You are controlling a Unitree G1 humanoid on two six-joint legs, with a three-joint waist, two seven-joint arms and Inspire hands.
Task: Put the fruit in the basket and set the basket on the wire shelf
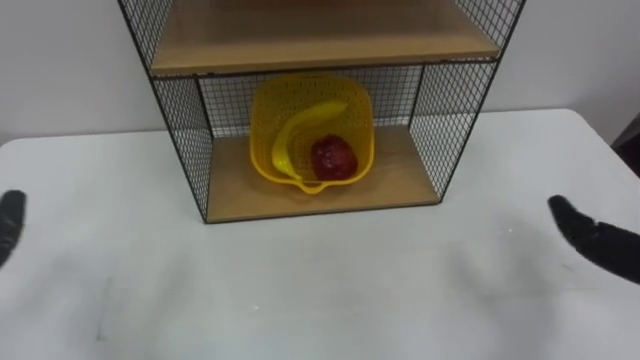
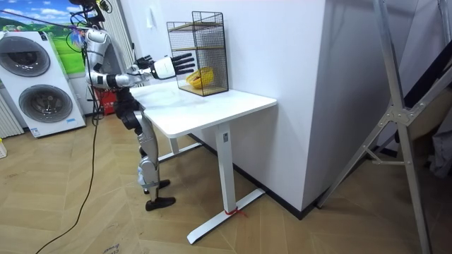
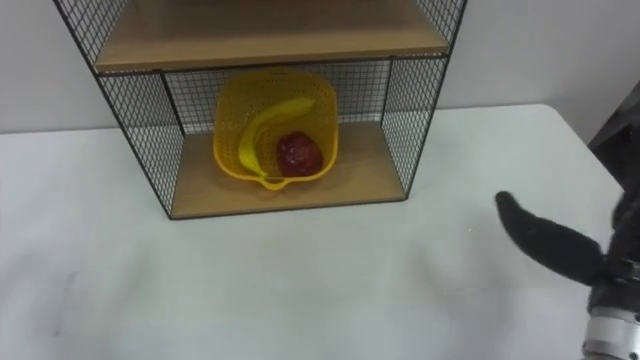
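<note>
As it sits shelved, the basket (image 1: 272, 105) holds banana (image 1: 300, 128), perhaps apple (image 1: 333, 158).

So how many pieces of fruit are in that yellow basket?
2. A banana curves along the left side of the yellow basket, and a round red fruit lies beside it on the right. Something smaller could be hidden under them.

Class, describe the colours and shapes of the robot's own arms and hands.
The left hand and right hand have slim black fingers. A silver-grey cylindrical wrist adjoins the right hand. The room view shows white hand shells and silvery-grey arms.
</note>
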